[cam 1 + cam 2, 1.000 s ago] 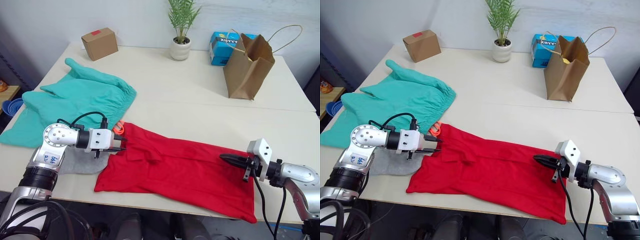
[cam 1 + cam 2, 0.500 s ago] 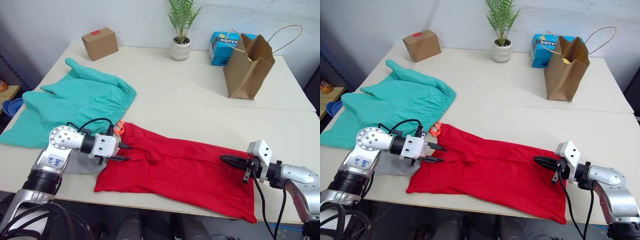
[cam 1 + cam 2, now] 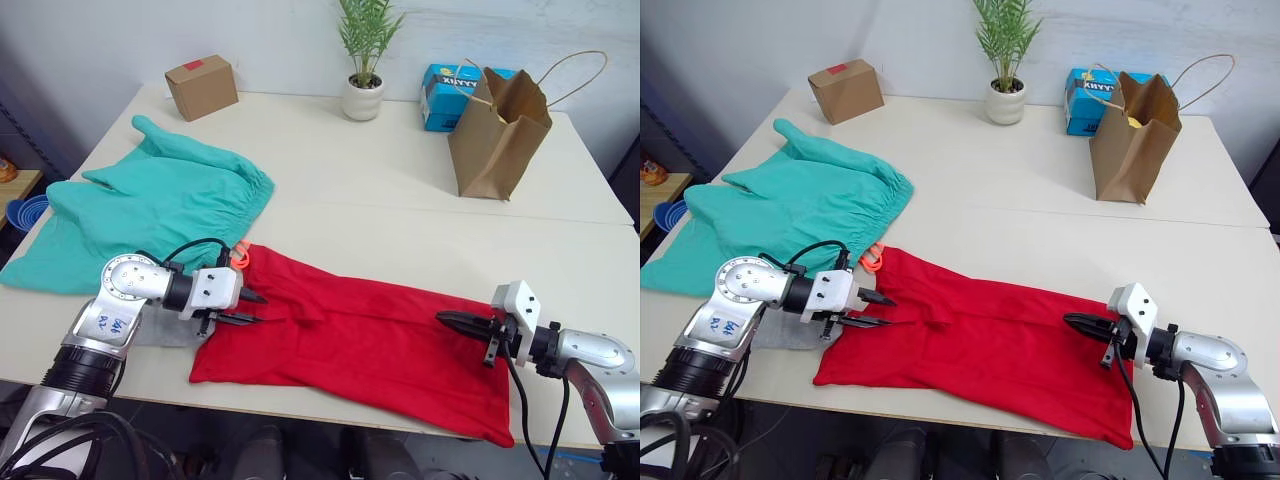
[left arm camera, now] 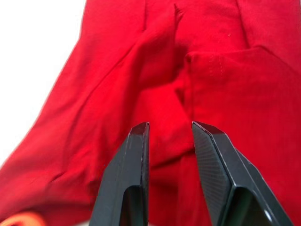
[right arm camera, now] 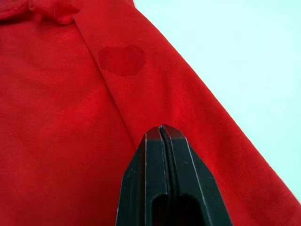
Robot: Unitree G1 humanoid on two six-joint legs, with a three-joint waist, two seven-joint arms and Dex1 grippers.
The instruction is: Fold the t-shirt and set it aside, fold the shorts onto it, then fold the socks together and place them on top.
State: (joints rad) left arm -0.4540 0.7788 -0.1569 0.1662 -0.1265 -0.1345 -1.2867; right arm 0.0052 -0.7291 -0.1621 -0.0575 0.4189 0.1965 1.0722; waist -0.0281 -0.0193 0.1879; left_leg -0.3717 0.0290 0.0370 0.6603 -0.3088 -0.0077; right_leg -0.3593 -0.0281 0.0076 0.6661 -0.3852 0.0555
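Cardboard box (image 3: 201, 86), plant (image 3: 363, 58), paper bag (image 3: 498, 135)

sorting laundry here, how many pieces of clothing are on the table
3 that show. The shorts lie far left. The t-shirt lies along the near edge. A grey sock sits under the left arm, beside the t-shirt; a second sock may be hidden there.

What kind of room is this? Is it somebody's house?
Probably a lab or office set up for laundry-folding practice, not a home. A big plain white table holds a red t-shirt and teal shorts, with props like a cardboard box and a paper bag.
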